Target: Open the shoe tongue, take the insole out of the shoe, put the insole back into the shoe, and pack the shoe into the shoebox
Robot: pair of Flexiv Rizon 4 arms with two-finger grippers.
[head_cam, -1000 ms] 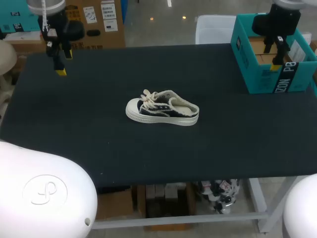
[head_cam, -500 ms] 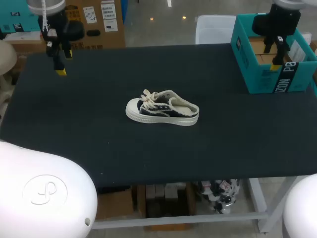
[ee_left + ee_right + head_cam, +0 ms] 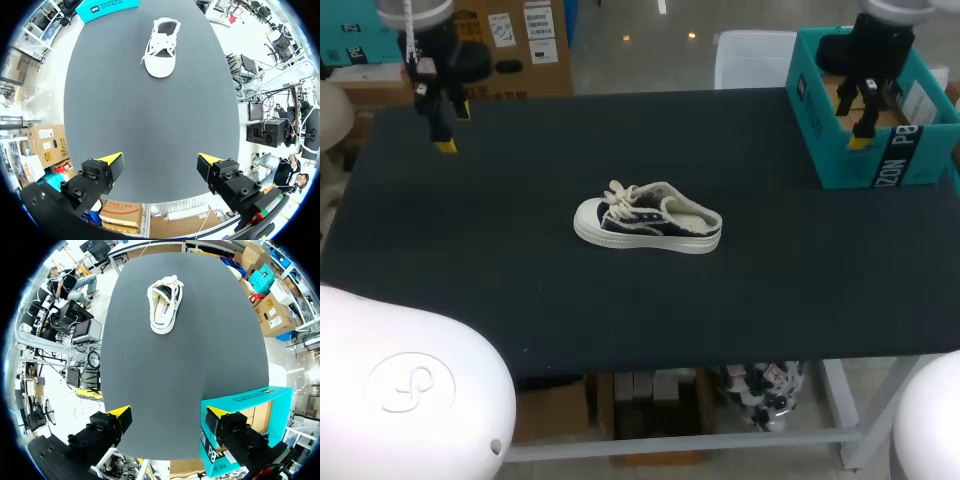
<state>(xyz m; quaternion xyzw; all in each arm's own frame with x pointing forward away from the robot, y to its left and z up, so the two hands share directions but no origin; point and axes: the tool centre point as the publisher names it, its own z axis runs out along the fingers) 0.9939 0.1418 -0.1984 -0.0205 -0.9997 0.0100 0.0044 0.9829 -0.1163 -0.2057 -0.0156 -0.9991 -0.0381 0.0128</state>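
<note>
Left hand (image 3: 160, 159) empty; shoe (image 3: 161, 47) well ahead.

Table (image 3: 470, 250): dark and matte, it fills most of your head view. Its far edge runs from 10 to 2 o'clock, its near edge from 8 to 4 o'clock. Light falls evenly across it. A pale metal frame (image 3: 770, 437) shows beneath the near edge, toward 5 o'clock.

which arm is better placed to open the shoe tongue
Probably right. The shoe lies mid-table with its heel opening toward the right arm, whose wrist view looks into it; the left arm faces the toe. Both jaws stand open, empty, similarly far.
</note>
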